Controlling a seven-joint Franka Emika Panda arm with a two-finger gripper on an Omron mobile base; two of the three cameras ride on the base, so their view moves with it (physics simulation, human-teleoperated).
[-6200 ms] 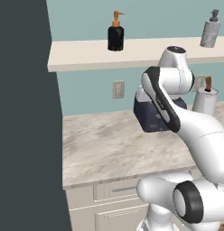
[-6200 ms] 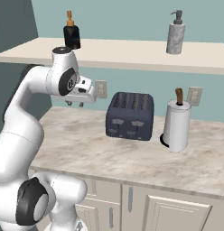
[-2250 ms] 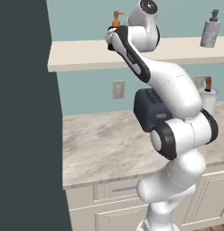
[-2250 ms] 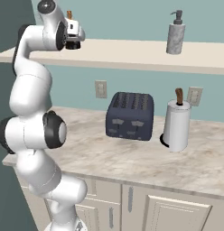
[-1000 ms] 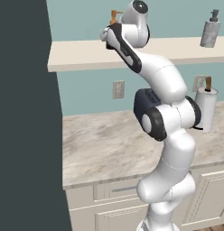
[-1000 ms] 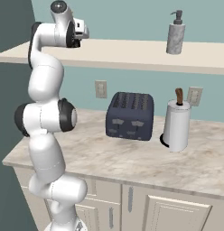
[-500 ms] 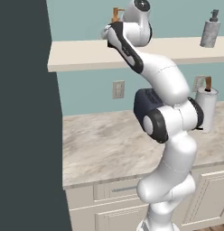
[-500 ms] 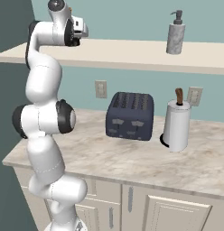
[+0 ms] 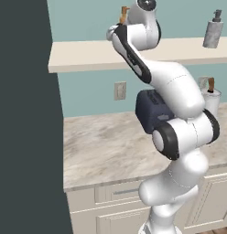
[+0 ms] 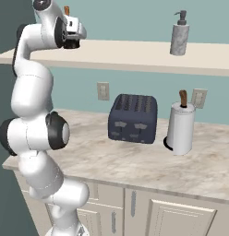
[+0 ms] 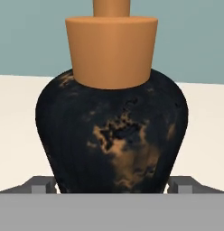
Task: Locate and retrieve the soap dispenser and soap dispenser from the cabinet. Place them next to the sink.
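The squat black soap dispenser (image 11: 114,135) with an orange pump (image 10: 67,10) is held just above the cream cabinet shelf (image 10: 130,53), at its left end. My gripper (image 11: 112,186) is raised to the shelf and straddles the bottle's base. Its fingertips (image 11: 41,185) press against both sides of the wide body, so it is shut on the bottle, which is lifted off the board. In the left base view my arm hides all but the orange pump (image 9: 123,11). The taller grey speckled soap dispenser (image 10: 179,37) (image 9: 212,33) stands further right on the same shelf. The sink is out of view.
A dark blue toaster (image 10: 133,118) and a white paper-towel roll (image 10: 181,126) stand on the marbled counter (image 10: 135,161) below the shelf. A dark tall panel (image 9: 24,114) bounds the left side. Beige cabinet doors run beneath the counter.
The hand has lifted the black bottle off the shelf. Its jaws have narrowed a little onto the bottle's sides.
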